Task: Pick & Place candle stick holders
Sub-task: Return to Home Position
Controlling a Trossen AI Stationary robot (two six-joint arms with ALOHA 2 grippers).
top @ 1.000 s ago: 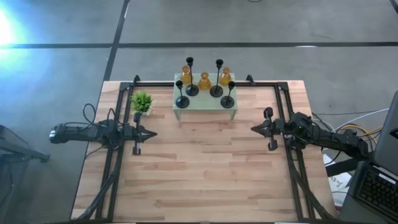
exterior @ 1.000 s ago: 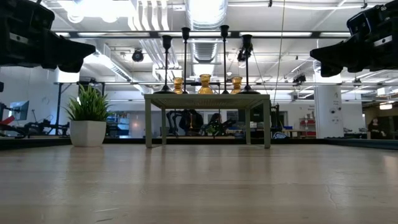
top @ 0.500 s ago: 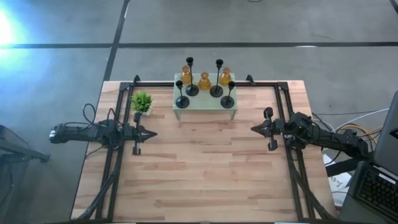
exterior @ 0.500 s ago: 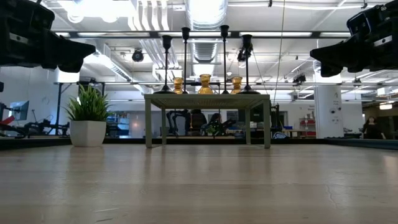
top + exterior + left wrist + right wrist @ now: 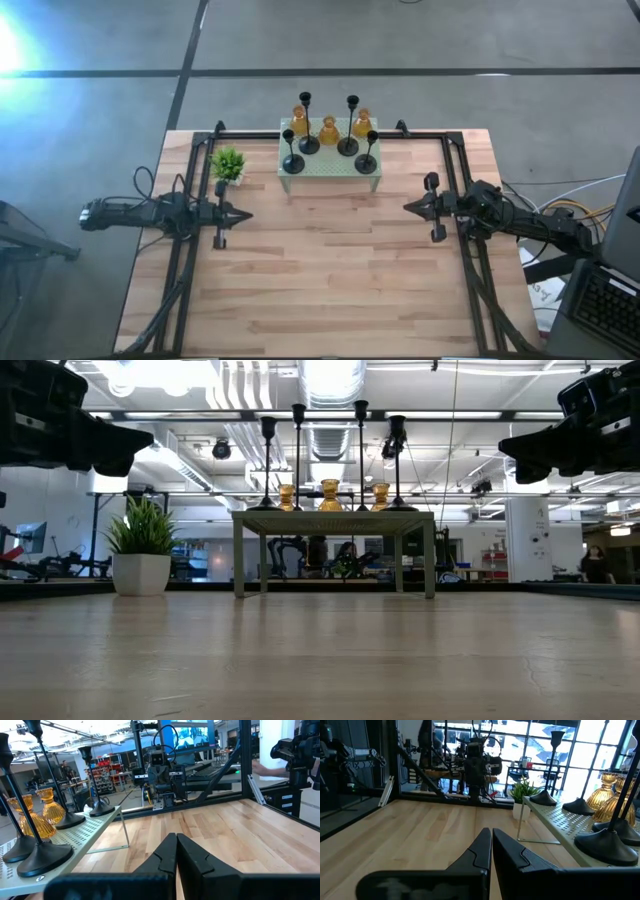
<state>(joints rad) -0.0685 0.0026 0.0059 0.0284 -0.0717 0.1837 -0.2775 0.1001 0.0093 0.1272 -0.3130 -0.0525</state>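
Several slim black candle stick holders (image 5: 293, 163) and three amber ones (image 5: 328, 131) stand by their bases on the mint-green perforated stand (image 5: 330, 168) at the table's far middle; they also show in the low view (image 5: 329, 495). My left gripper (image 5: 247, 213) is shut and empty at the table's left side, above the wood. My right gripper (image 5: 407, 207) is shut and empty at the table's right side. Both point toward the table's middle, well short of the stand. The wrist views show each pair of fingertips closed together (image 5: 176, 837) (image 5: 491, 831).
A small green potted plant (image 5: 228, 165) stands on the table left of the stand. A black metal frame (image 5: 190, 190) runs along the table's left, far and right edges. Bare wood (image 5: 330, 270) lies between the two grippers and toward the near edge.
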